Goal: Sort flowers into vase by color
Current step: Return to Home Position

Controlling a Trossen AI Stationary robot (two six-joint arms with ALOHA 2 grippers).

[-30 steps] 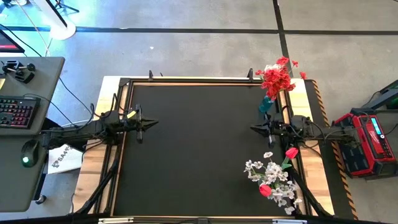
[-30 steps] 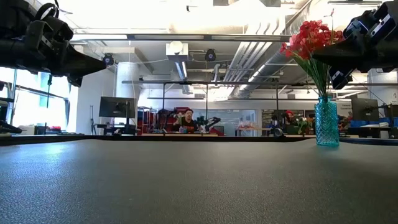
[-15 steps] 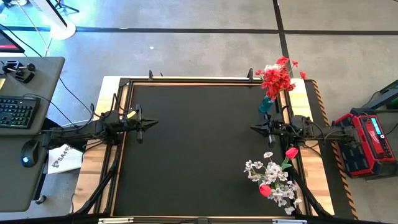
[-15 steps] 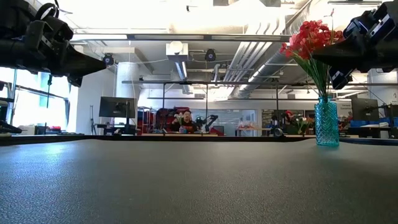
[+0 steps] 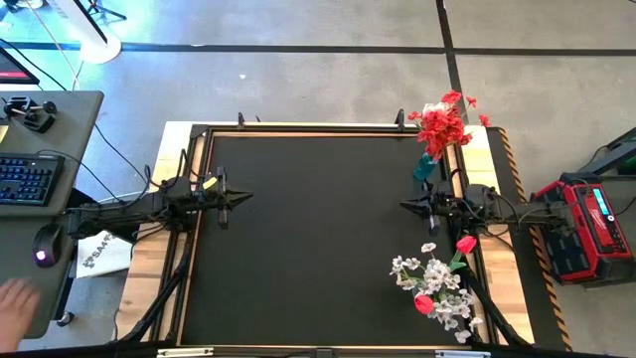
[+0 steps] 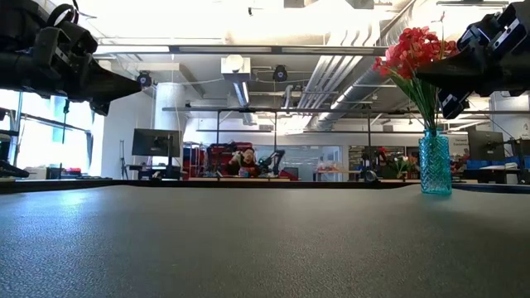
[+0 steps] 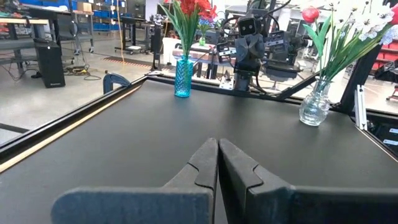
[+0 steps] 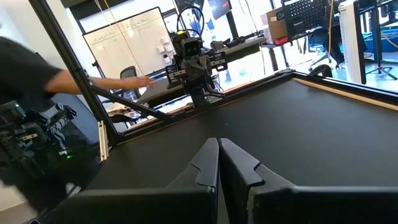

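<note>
A teal glass vase stands at the table's far right corner and holds red blossom clusters; it also shows in the low view and the left wrist view. A clear vase stands near the right edge, toward the near side, holding white sprays and single red buds. My left gripper hovers shut at the table's left edge. My right gripper hovers shut at the right edge, between the two vases. Neither touches anything.
The black mat lies bare between the two arms. A wooden frame rims the table. A desk with keyboard and mouse stands left of the table, where a person's hand shows. A red device sits to the right.
Both arms have kept still and the flowers stand as before. A person's hand has come into view at the desk left of the table.
</note>
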